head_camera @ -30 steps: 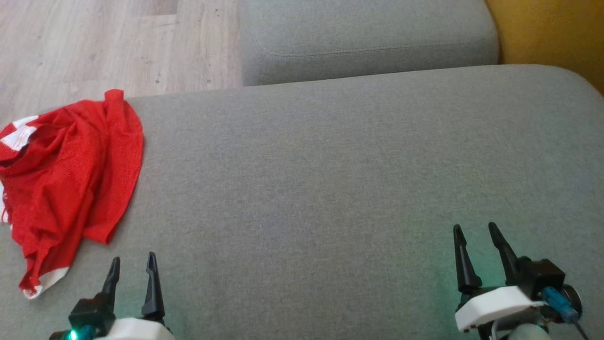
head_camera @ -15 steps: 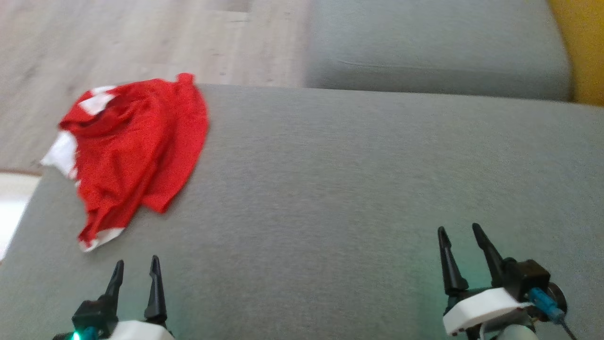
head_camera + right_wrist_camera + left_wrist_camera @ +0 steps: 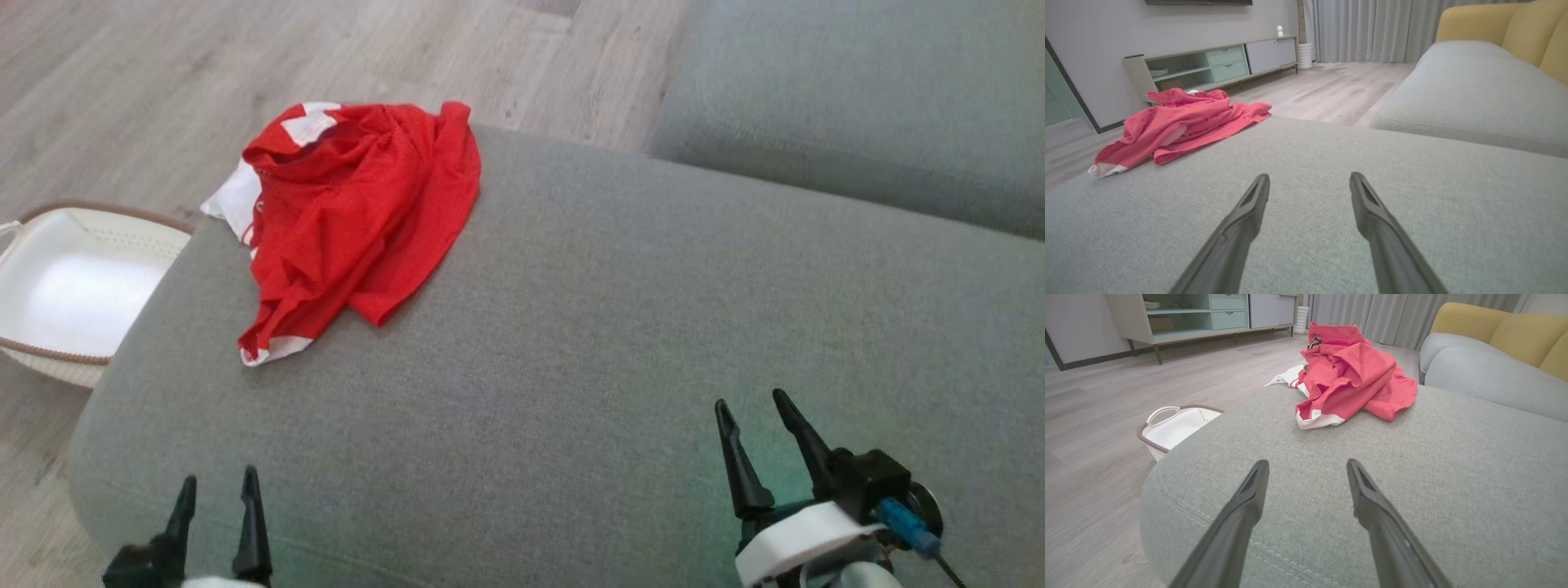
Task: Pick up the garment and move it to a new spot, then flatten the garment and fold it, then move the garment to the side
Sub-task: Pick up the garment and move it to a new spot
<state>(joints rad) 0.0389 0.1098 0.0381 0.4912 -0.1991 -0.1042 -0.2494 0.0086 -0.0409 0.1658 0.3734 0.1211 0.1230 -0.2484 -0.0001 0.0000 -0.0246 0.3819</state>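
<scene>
No stage is complete: the red garment (image 3: 359, 220) lies crumpled and ungrasped on the grey cushion (image 3: 620, 310), ahead of the left pincer (image 3: 219, 478) and well apart from the right pincer (image 3: 749, 400), both released and empty, with pickup, flattening, folding and side placement all outstanding.

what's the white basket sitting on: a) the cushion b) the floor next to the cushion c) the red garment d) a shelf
b: the basket stands on the wood floor by the grey cushion's left edge, clear of the garment.
</scene>
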